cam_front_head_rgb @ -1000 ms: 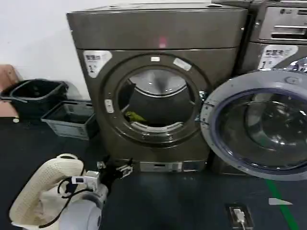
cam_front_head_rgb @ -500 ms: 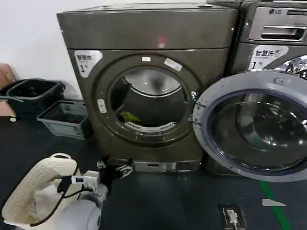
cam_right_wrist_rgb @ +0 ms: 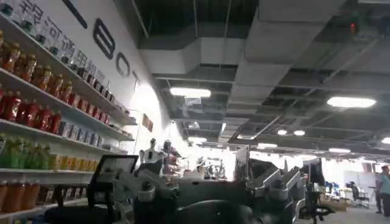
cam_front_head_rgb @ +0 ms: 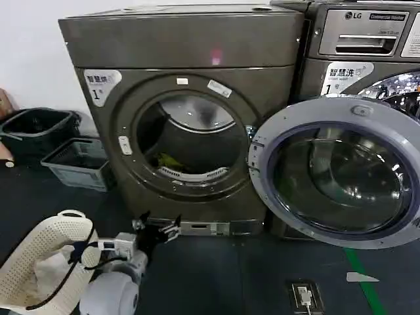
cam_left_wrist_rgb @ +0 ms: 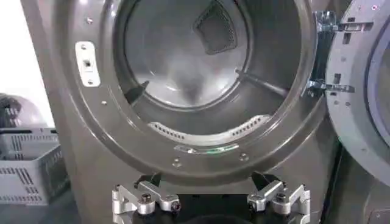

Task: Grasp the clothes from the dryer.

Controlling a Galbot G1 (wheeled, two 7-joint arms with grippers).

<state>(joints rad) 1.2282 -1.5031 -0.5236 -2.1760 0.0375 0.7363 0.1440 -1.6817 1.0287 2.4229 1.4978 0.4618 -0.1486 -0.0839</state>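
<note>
Dryer [cam_front_head_rgb: 190, 118]: large bronze-grey front-loader with a plain top panel, pink light and "1" sticker; its round mouth stands unobstructed because the door [cam_front_head_rgb: 338, 174] is swung fully aside to the right, in front of the LG machine [cam_front_head_rgb: 361, 39]. Clothes [cam_front_head_rgb: 167, 159]: small yellow-green piece lying low in the drum, just behind the perforated lip, toward the left of the mouth; well within reach from the front. Left gripper [cam_front_head_rgb: 157, 231]: held low before the dryer's base, below the mouth, pointed at the machine; in the left wrist view the left gripper [cam_left_wrist_rgb: 210, 198] has its fingers [cam_left_wrist_rgb: 143, 199] spread wide apart and holding nothing, presumably readied for entry into the drum. It must rise and advance before any grasp; judged an approach stage. Right gripper [cam_right_wrist_rgb: 207, 189]: pointed up at the ceiling, fingers apart and empty, apparently parked. Grey crates [cam_front_head_rgb: 75, 164]: on the floor left of the dryer, uninvolved.
</note>
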